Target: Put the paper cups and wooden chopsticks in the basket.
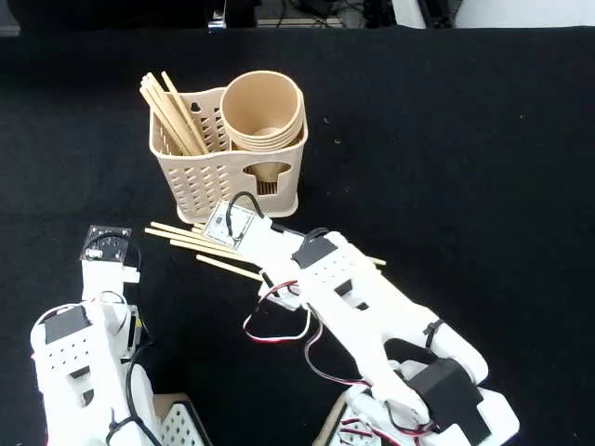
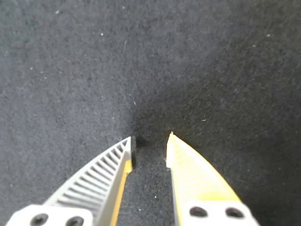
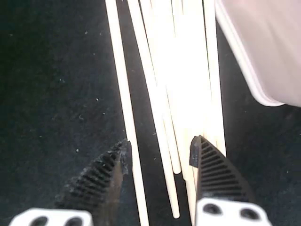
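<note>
My left gripper [image 2: 150,140] hangs at the lower left of the high view, jaws slightly apart; right gripper [image 3: 160,143] is stretched out to mid-frame, jaws open.

No readable text, labels, numbers or signs anywhere.

- The table cover [image 1: 483,149] under the basket [image 1: 200,181] is soft cloth. It looks dull and a bit fuzzy, with tiny specks of lint.
- The basket is smooth plastic with a slight shine.
- The paper cups [image 1: 265,111] inside the basket are dull, smooth paper.
- The chopsticks [image 1: 170,113] standing in the basket are bare, smooth wood.
- The loose chopsticks [image 1: 200,243] just in front of the basket are the same wood.
- The right gripper [image 3: 160,146], near the basket, is hard plastic with bumpy ridges.
- The left gripper [image 2: 150,141], farther from the basket, is ridged plastic too.
</note>
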